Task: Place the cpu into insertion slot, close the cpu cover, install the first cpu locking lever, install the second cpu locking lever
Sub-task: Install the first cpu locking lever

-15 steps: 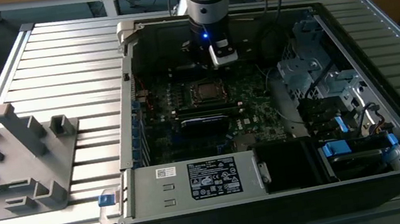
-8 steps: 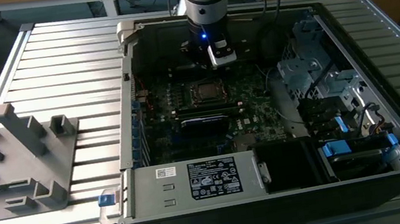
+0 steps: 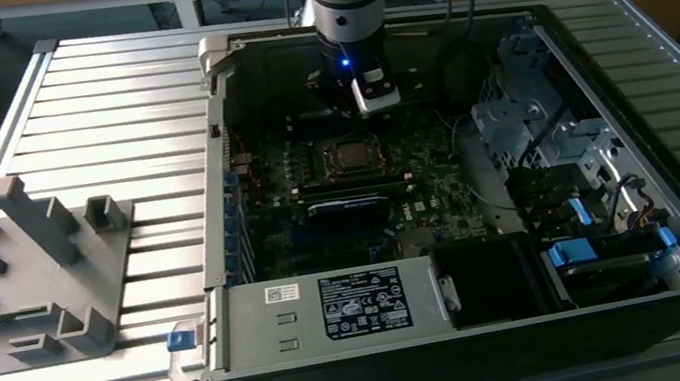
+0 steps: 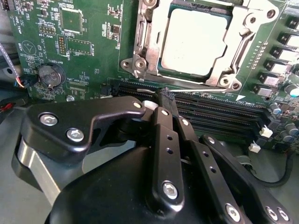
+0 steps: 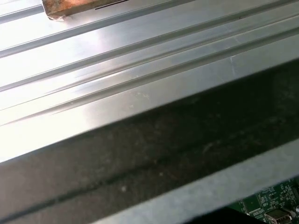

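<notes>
Locate the end effector (image 3: 369, 95) in the upper centre of the exterior view, inside the open computer case (image 3: 330, 308) that stands on the slatted desk (image 3: 96, 95). In the second wrist view its fingers are drawn narrow, tips together, with nothing between them.

Locate the cpu (image 3: 351, 155) at the centre of the exterior view, directly below the end effector in the frame and near it. In the second wrist view the cpu (image 4: 194, 42) lies flat in its socket on the motherboard (image 4: 84, 60), and the cpu cover (image 4: 150, 42) frames it, apparently lowered.

Note the governing relation: the socket lies just ahead of the fingertips, along the fingers' long axis. The memory slots (image 4: 219, 112) run crosswise under the fingertips. You cannot tell the levers' position from these views.
</notes>
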`<action>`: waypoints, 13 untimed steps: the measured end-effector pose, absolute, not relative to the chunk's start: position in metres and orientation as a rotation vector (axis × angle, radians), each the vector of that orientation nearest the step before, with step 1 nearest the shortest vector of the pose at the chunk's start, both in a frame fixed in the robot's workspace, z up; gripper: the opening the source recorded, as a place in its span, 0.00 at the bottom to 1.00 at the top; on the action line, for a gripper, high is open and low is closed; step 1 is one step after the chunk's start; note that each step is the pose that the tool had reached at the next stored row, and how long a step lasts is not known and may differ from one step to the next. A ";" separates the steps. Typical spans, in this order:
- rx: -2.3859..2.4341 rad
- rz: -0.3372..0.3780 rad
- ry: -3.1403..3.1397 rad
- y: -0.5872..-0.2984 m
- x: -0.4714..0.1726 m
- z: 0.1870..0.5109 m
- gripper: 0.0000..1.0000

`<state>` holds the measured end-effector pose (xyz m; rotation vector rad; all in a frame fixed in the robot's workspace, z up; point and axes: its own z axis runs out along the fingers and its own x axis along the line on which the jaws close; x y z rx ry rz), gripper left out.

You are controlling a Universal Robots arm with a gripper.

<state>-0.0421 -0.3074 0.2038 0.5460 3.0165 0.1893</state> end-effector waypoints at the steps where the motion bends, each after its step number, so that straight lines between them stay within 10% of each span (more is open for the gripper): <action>1: 0.546 0.190 3.015 -0.307 -0.042 0.204 0.11; 13: 0.544 0.191 3.009 -0.308 -0.045 0.203 0.11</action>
